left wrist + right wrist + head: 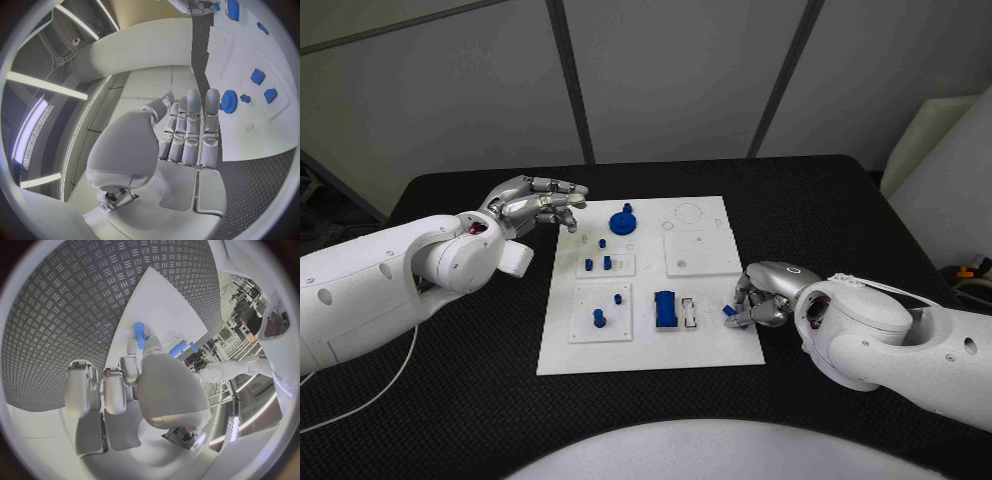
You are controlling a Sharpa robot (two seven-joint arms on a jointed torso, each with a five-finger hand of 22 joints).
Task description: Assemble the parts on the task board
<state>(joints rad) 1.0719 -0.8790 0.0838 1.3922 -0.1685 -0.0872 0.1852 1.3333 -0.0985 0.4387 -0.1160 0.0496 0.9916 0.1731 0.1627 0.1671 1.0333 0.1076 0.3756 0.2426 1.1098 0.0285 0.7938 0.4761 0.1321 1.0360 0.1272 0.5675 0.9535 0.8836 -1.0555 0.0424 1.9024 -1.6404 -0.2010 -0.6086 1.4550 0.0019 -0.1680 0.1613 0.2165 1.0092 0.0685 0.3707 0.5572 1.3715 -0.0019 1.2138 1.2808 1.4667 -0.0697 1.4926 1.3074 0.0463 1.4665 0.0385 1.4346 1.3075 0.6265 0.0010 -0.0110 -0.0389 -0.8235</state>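
The white task board [646, 345] lies in the middle of the black table. On it are a blue gear [625, 222], short blue pegs [597, 264] in a small plate, two more pegs [599, 318] and a blue block [666, 307]. My left hand [538, 205] hovers at the board's far left edge beside the gear [229, 101], holding nothing, its fingers [190, 135] side by side. My right hand [764, 295] sits at the board's right edge and pinches a small blue peg [731, 312] at its fingertips; the peg [139, 333] juts out past them over the board [169, 315].
A raised white square plate [702, 253] sits on the board's right half, with round outlines [687, 213] behind it. A narrow white slot piece [689, 309] stands next to the blue block. Black table [473, 400] surrounds the board on all sides.
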